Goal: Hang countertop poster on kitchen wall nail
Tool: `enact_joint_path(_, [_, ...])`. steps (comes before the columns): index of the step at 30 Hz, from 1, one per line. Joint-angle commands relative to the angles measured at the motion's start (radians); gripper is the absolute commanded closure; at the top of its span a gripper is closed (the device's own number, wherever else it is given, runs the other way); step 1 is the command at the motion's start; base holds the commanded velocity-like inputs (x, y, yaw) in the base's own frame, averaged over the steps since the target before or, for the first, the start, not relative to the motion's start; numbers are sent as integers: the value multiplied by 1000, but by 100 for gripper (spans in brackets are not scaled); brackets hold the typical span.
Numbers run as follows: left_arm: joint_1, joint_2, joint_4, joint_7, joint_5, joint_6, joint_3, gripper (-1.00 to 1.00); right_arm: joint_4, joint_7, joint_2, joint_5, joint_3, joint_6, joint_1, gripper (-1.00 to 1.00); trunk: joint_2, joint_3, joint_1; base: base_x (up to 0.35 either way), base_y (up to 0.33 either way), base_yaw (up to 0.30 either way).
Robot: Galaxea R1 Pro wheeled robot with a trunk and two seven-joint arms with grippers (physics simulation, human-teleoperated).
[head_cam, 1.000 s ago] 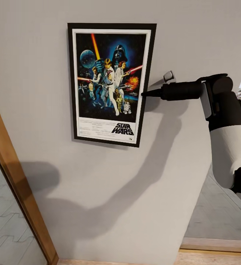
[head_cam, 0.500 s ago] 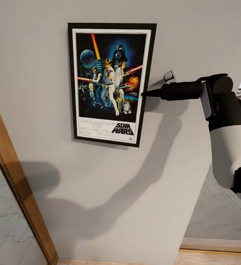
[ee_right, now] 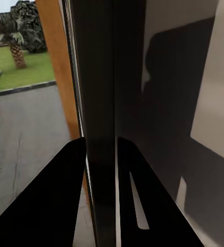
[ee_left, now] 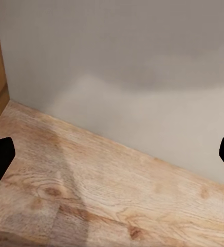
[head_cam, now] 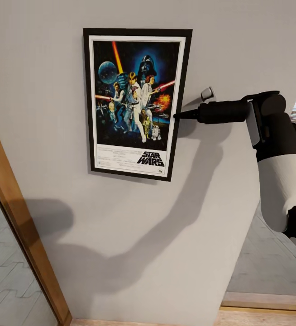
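Pale grey wall (head_cam: 53, 90) carries the poster (head_cam: 136, 102), slightly tilted. Right gripper (head_cam: 180, 116) pinches poster's right edge, fingers closed on the frame. Looks light, stiff, thin; edge grip suits. Left gripper (ee_left: 112, 154) spread, empty.

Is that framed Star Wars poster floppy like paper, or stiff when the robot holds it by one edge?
Probably stiff: pinched only at its right edge by the right gripper, the poster stays flat against the wall, without sagging. Its thin frame suggests it is light, though likely slippery.
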Motion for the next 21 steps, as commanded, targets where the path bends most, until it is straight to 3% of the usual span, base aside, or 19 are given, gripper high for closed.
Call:
enact_joint_path(1, [-1,0,1,-3,9,-4,-8,-100,0,4,-1,2,2,9,2,100,-1,0,0,0,0,0])
enact_joint_path(21, [-1,0,1,-3,9,-4,-8,-100,-70,10,-2,2,2,-8,46,100,-1,0,0,0,0,0])
